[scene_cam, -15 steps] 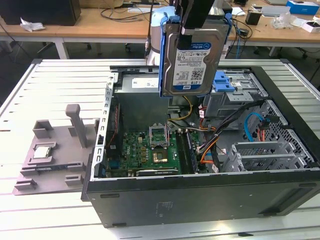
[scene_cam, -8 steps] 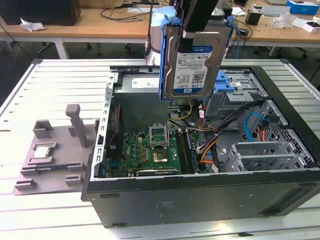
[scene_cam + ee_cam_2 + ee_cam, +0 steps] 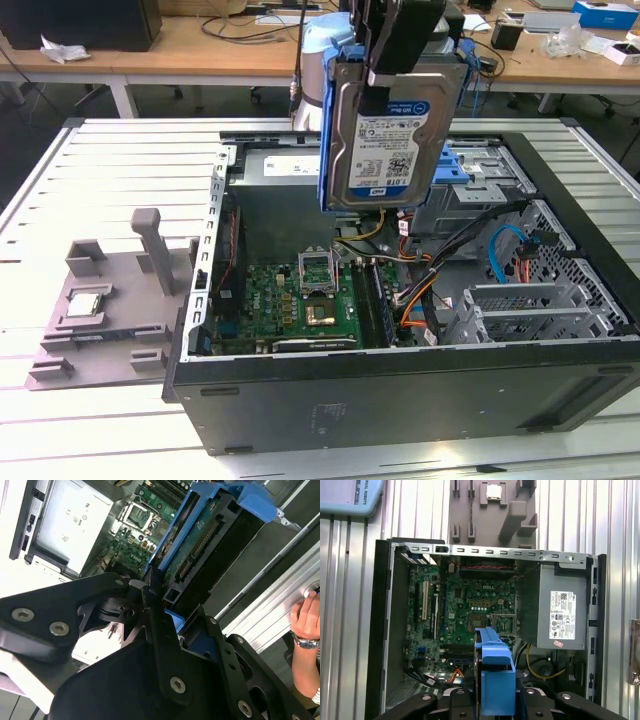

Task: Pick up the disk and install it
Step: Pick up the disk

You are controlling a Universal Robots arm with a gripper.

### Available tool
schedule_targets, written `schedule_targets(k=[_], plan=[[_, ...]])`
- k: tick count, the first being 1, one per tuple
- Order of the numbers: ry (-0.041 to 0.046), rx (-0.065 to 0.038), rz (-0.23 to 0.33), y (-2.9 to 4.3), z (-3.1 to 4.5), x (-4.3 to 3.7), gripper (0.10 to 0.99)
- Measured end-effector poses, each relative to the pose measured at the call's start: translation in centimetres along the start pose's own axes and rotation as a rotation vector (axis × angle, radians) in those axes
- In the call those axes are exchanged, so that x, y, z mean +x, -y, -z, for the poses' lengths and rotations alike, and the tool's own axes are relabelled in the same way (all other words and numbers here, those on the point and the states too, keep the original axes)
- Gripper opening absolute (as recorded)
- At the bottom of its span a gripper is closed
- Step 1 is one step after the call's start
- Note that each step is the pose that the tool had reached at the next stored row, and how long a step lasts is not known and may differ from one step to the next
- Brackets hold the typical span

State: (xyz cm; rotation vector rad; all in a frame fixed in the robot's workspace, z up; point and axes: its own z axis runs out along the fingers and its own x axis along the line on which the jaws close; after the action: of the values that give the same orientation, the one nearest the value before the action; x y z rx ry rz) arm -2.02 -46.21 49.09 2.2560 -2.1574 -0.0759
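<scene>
1. The arm is seen reaching straight down over the open computer case, which lies on its side on the slatted metal counter.
2. The jaws are clenched on the upper edge of the disk, which is held upright in the air above the case, with its label turned toward the exterior view.
3. The disk hangs over the rear of the case interior, above the circuit board and just beside the drive cage; no contact with the case can be made out.
4. In the second wrist view the disk is shown edge-on in its blue bracket; in the first wrist view only the bracket is presented.
5. The arm's upper part is cut off at the frame edge in the exterior view, and the jaw tips are partly hidden by the bracket.
6. Part of the case's back wall is covered by the hanging disk.
7. Counted: one disk, one case, one power supply, one grey tray carrying one chip.
8. One person's hand, with a wristwatch, rests at the counter's edge.
</scene>
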Motion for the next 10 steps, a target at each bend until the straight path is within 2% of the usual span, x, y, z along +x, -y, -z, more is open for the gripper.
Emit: schedule_targets(k=[5,10], plan=[[0.0,0.0,0.0,-0.03,-0.02,0.62,0.369],[0.0,0.0,0.0,-0.07,-0.06,1.59,0.369]])
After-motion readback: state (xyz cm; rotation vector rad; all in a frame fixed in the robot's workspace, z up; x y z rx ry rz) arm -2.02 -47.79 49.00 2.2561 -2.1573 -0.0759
